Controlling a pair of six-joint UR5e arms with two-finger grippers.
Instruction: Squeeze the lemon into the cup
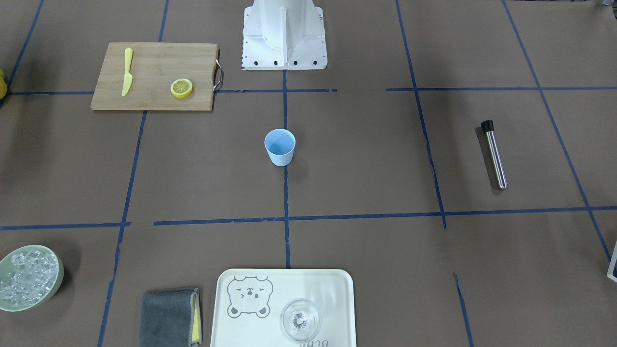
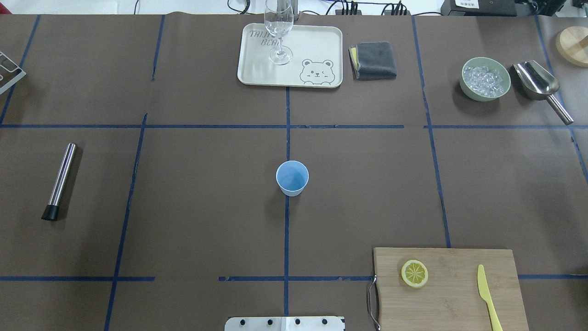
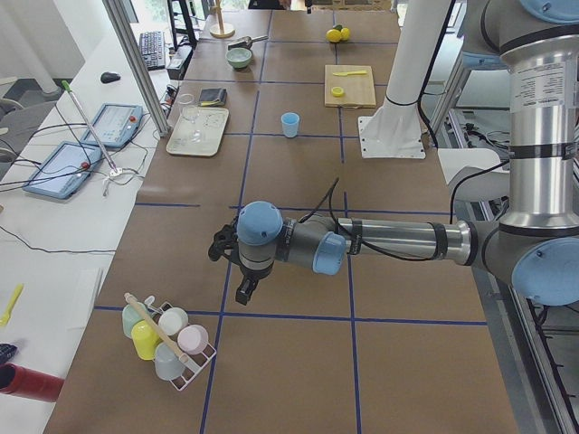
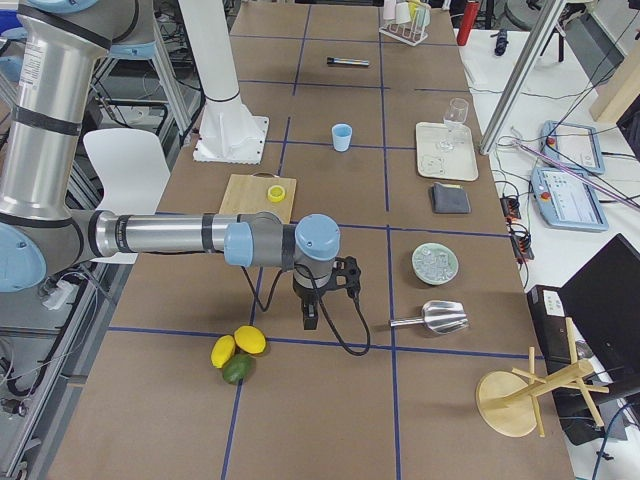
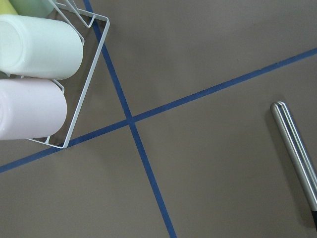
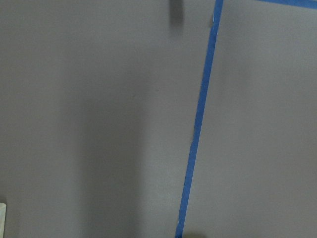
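One yellow lemon slice (image 2: 414, 273) lies flat on a wooden cutting board (image 2: 450, 299), beside a yellow toy knife (image 2: 487, 294); it also shows in the front view (image 1: 181, 88). The light-blue cup (image 2: 292, 178) stands upright and empty at the table's middle, also in the front view (image 1: 279, 147). Neither gripper shows in the overhead or front view. The left gripper (image 3: 246, 289) hangs over the table far from the cup, near a cup rack. The right gripper (image 4: 312, 316) hangs near the whole lemons. Both are open.
A cream tray (image 2: 257, 69) holds a clear glass (image 2: 278, 27). A grey cloth (image 2: 373, 59), a green bowl of ice (image 2: 485, 78) and a steel scoop (image 2: 539, 85) sit at the far side. A steel muddler (image 2: 59, 181) lies left. A wire cup rack (image 3: 167, 339) and whole lemons (image 4: 238, 345) stand at the table's ends.
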